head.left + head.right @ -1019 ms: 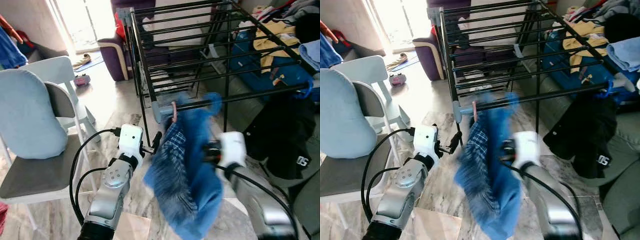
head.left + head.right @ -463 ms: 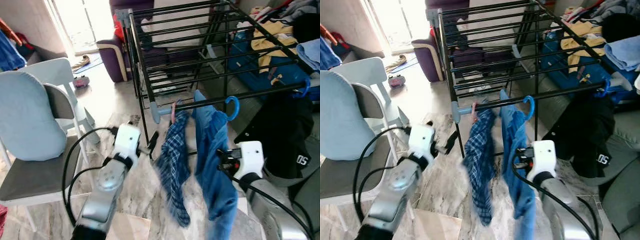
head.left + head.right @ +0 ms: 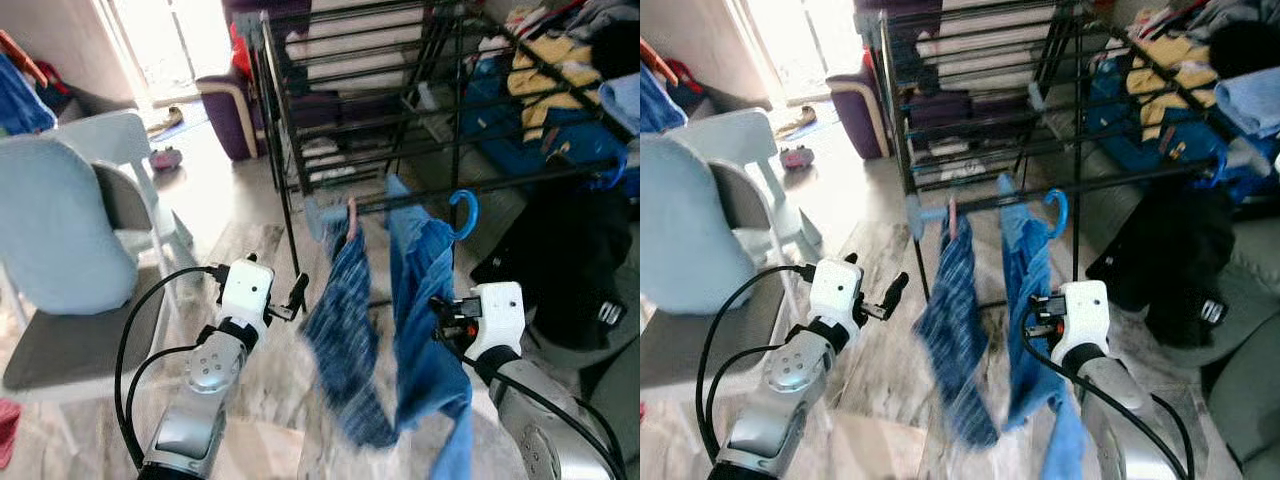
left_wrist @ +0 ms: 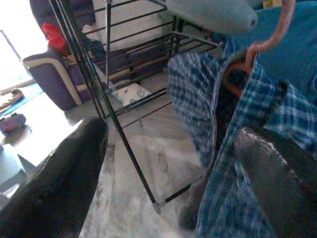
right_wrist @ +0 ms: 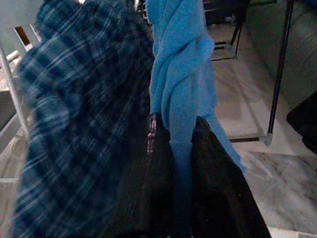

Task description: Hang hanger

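A black drying rack (image 3: 400, 110) stands over the marble floor (image 3: 210, 215), with a white chair (image 3: 90, 230) carrying a pale blue cushion (image 3: 55, 225) at the robot's left and a heap of clothes (image 3: 560, 90) at its right. In front of the rack's front rail a blue garment (image 3: 425, 290) is held up on a blue hanger (image 3: 463, 212) and, just beside it, a plaid shirt (image 3: 340, 330) hangs from the rail on a pink hanger hook (image 3: 350, 215). The right claw (image 5: 173, 163) is closed on a fold of the blue garment below the rail. The left claw (image 4: 163, 163) is spread wide and empty, next to the plaid shirt.
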